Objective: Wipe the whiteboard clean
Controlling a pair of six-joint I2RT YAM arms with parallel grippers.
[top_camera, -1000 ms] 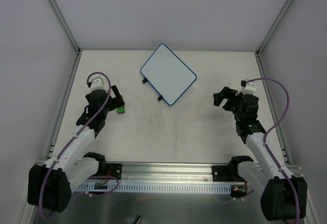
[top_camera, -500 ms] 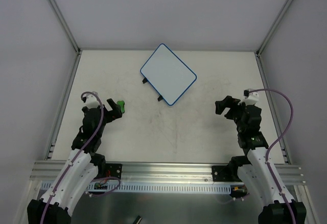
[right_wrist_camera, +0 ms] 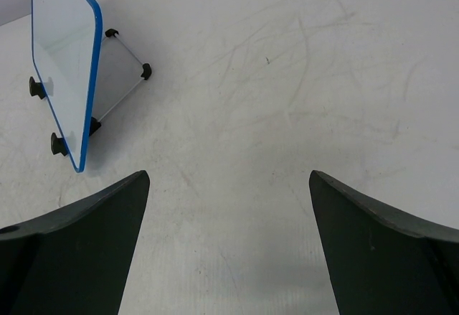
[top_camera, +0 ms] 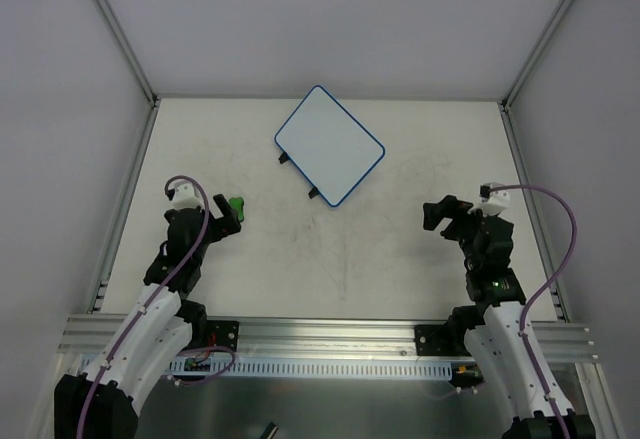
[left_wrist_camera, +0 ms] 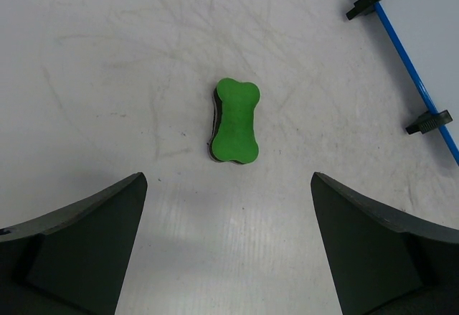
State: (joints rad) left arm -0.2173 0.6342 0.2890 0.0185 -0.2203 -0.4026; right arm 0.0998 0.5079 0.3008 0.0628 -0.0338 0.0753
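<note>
The whiteboard (top_camera: 330, 145), white with a thin blue frame and black tabs, lies at the table's back centre; its surface looks blank. Its blue edge shows in the left wrist view (left_wrist_camera: 401, 49) and the board in the right wrist view (right_wrist_camera: 63, 64). A green bone-shaped eraser (top_camera: 235, 205) lies on the table left of centre; in the left wrist view the eraser (left_wrist_camera: 237, 121) lies ahead of my open fingers, not touching them. My left gripper (top_camera: 226, 214) is open and empty just in front of the eraser. My right gripper (top_camera: 440, 214) is open and empty over bare table at the right.
The table top (top_camera: 340, 259) is white with faint grey scuffs. Grey walls with metal posts (top_camera: 120, 29) enclose the left, back and right. An aluminium rail (top_camera: 320, 339) runs along the near edge between the arm bases.
Both arms have pulled back toward their bases. The left gripper has drawn away from the green eraser, which stays on the table. The whiteboard has not moved.
</note>
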